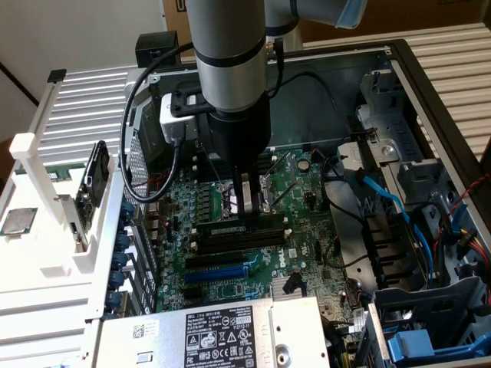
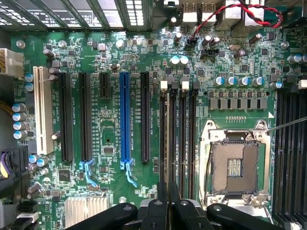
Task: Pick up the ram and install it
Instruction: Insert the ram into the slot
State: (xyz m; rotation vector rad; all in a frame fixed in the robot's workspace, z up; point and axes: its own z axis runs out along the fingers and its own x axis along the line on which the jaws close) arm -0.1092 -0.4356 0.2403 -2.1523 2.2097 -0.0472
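Pinching the long, thin, dark green-black ram (image 2: 168, 158) between them, the jaws stand nearly together and point straight down. The ram stands on edge along the row of black memory slots with white end clips (image 2: 183, 143); whether it is fully seated I cannot tell. Just beside the slots lies the square silver processor socket (image 2: 235, 165), and beyond them a blue expansion slot (image 2: 125, 120), all on the green motherboard (image 2: 110, 52).

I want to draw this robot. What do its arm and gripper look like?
The arm is a fat silver-grey tube with a black ring and a blue cap. The gripper is black with two thin fingers. A white block sits on its side and a black cable loops off.
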